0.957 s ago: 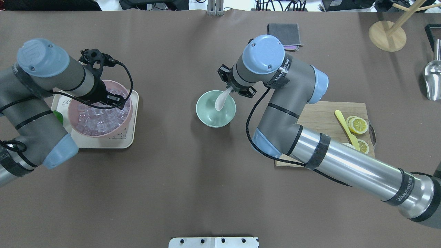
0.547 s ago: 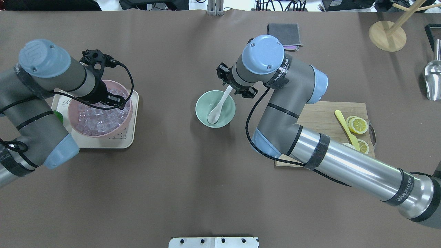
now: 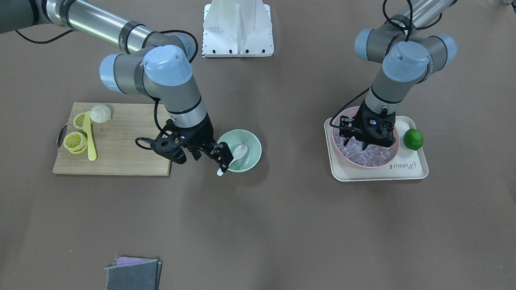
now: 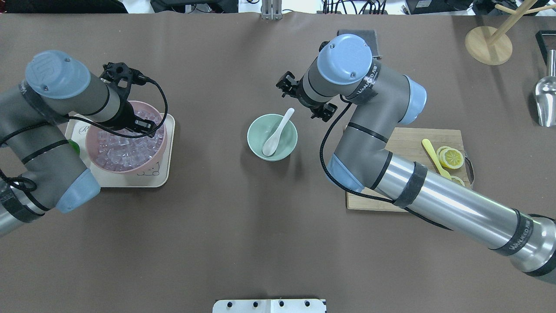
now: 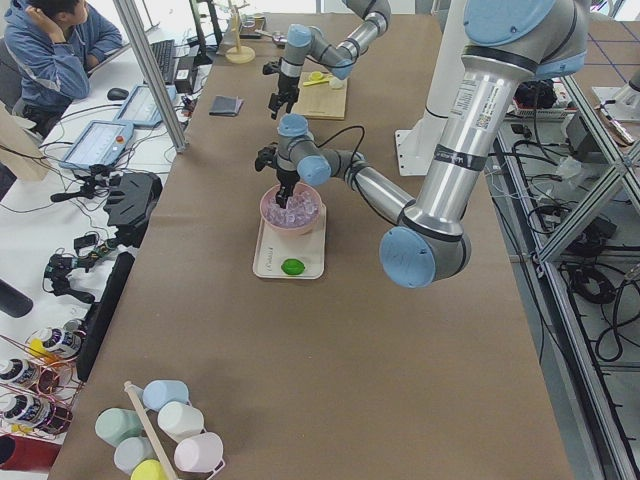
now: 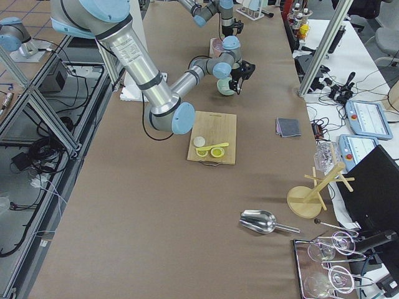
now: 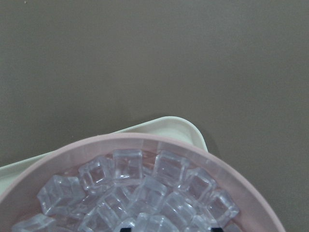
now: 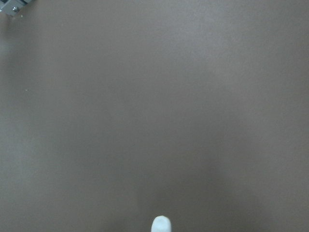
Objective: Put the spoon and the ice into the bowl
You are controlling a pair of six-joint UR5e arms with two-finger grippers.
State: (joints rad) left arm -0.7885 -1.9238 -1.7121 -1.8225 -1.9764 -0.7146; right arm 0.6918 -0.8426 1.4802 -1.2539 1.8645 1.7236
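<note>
Left gripper point(image 3: 361, 141) is dipping among ice point(image 4: 121, 152) in pink bowl point(image 4: 92, 157), grip unclear (wrist view showing cubes only). Spoon point(image 4: 275, 135) is lying in mint bowl point(image 4: 255, 130), handle over rim. Right gripper point(image 3: 219, 155) is hovering beside it, jaws apart; only the front view is showing them.

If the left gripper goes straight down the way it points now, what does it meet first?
Most likely the ice cubes piled in the pink bowl, directly under the left gripper.

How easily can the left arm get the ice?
Probably easily: the left gripper hangs right over the pink bowl, fingertips down at the ice, and nothing covers it.
</note>
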